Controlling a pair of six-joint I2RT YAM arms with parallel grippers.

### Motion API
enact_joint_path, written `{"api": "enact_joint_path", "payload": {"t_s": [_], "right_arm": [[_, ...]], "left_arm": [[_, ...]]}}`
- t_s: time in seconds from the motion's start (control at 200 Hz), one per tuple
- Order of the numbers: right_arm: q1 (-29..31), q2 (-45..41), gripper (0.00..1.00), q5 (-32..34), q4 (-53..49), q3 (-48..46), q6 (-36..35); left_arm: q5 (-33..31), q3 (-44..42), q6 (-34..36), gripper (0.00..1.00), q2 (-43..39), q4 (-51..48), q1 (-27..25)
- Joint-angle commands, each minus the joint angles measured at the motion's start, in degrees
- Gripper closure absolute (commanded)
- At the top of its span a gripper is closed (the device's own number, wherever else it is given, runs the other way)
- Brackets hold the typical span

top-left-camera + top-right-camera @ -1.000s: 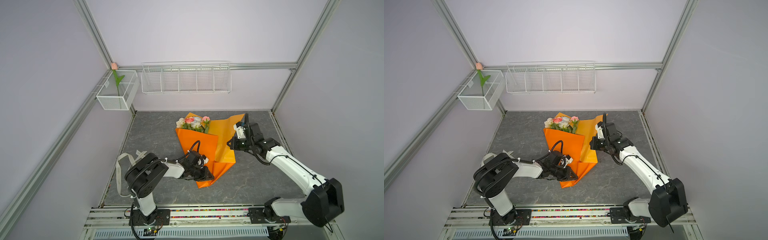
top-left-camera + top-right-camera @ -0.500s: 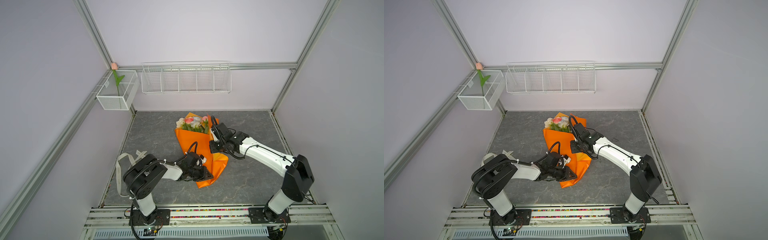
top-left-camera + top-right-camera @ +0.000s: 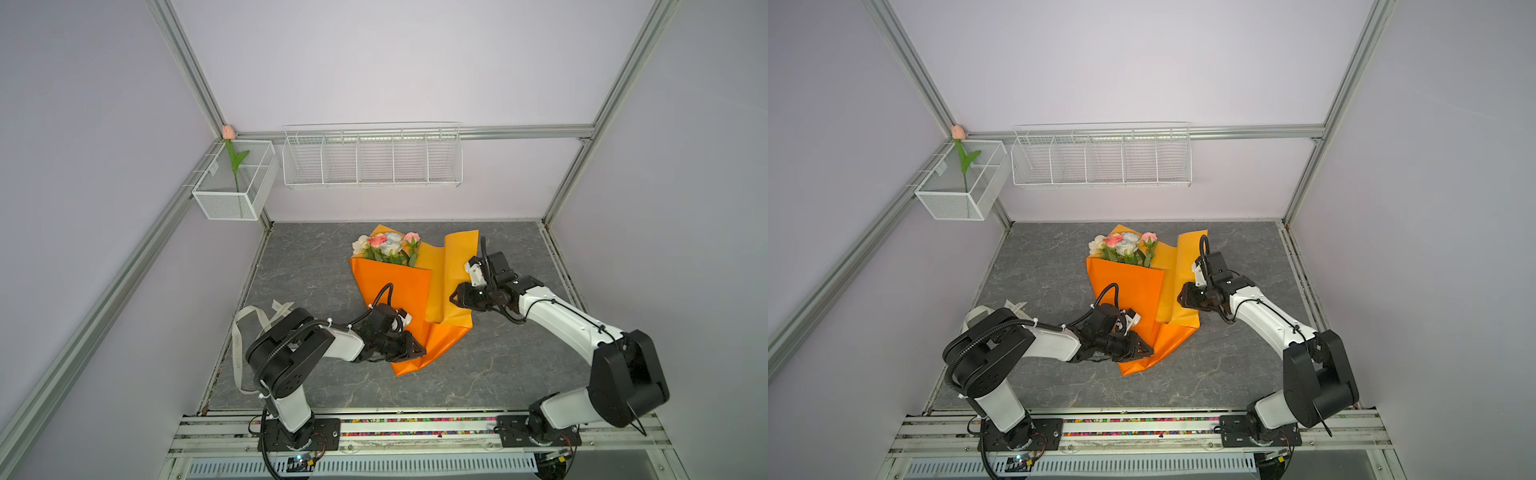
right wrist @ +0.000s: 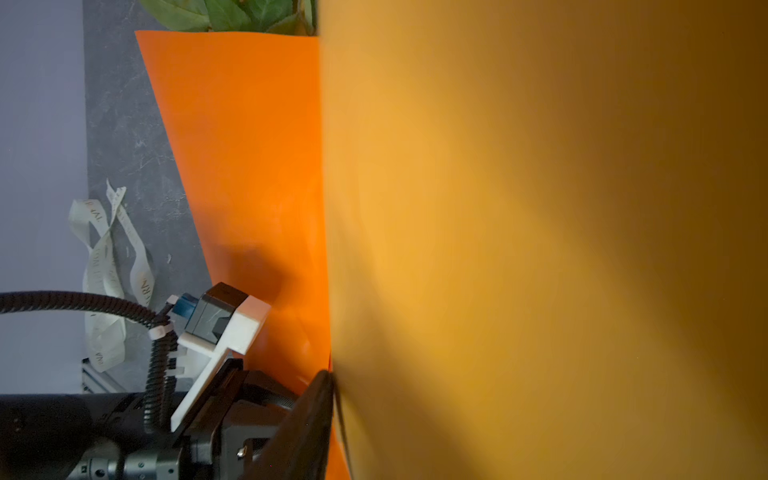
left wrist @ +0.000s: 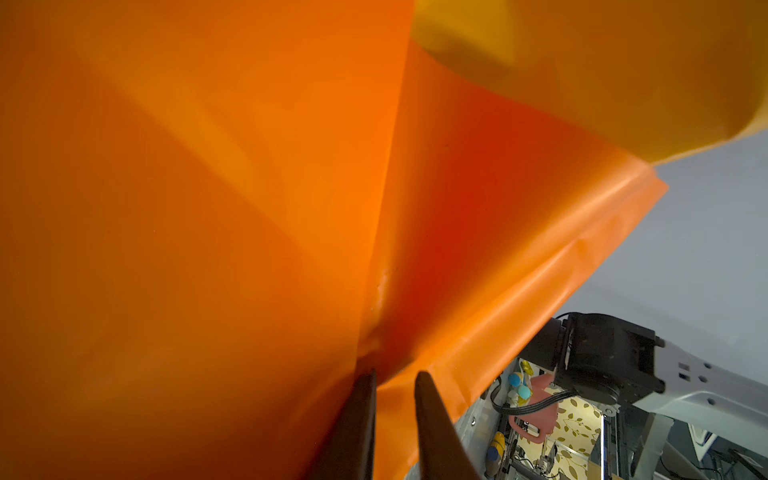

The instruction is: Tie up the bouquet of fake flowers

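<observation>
The bouquet of fake flowers [image 3: 386, 245] lies on the grey table, its blooms toward the back wall, in orange wrapping paper [image 3: 395, 291]. My left gripper [image 3: 417, 351] is at the wrap's lower end. In the left wrist view it [image 5: 395, 374] is partly open at a fold of the orange paper. The paper's right flap [image 3: 451, 266] stands up with its yellowish underside showing. My right gripper [image 3: 455, 297] is at that flap's edge. In the right wrist view only one finger [image 4: 316, 415] shows against the flap, and the paper hides the other.
A pale printed ribbon [image 3: 249, 332] lies loose at the table's left edge behind my left arm and also shows in the right wrist view [image 4: 106, 266]. A white mesh basket [image 3: 232, 195] holding a single tulip [image 3: 228, 133] hangs on the left wall and a wire rack [image 3: 372, 156] on the back wall.
Half a second ago my right arm had carried the flap across the bouquet. Now it is back on the right and the flap stands open again. The left gripper has stayed on the paper.
</observation>
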Motion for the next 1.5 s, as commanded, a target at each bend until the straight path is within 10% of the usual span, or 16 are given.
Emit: {"api": "enact_joint_path", "payload": {"t_s": [0.0,0.3,0.465,0.75,1.125,1.295,1.495], "right_arm": [[-2.25,-3.62,0.5,-9.85,3.92,-5.52,-2.76],[-2.93,-15.98,0.37,-14.07,14.59,-20.61,7.01],[-4.4,-20.35,0.33,-5.55,6.67,-22.7,2.06],[-15.01,-7.73,0.39,-16.97,14.3,-24.48,-2.47],[-15.89,-20.4,0.33,-22.47,24.03,-37.15,11.08],[-16.43,-26.47,0.3,-10.78,8.15,-34.51,6.26],[-20.28,-23.27,0.28,-12.18,4.64,-34.54,5.28]], "left_arm": [[-2.77,-0.68,-0.18,0.8,1.76,-2.36,0.46],[-2.54,-0.05,-0.15,0.8,1.99,-2.83,0.45],[-2.4,0.33,0.3,0.8,1.31,-3.9,0.45],[-1.53,1.64,1.63,0.81,1.8,-5.61,0.45],[-1.79,1.98,1.57,0.81,1.84,-6.23,0.63],[-1.46,2.12,1.62,0.81,1.89,-6.29,0.71],[-1.44,2.35,2.41,0.81,1.67,-7.45,0.8]]}}
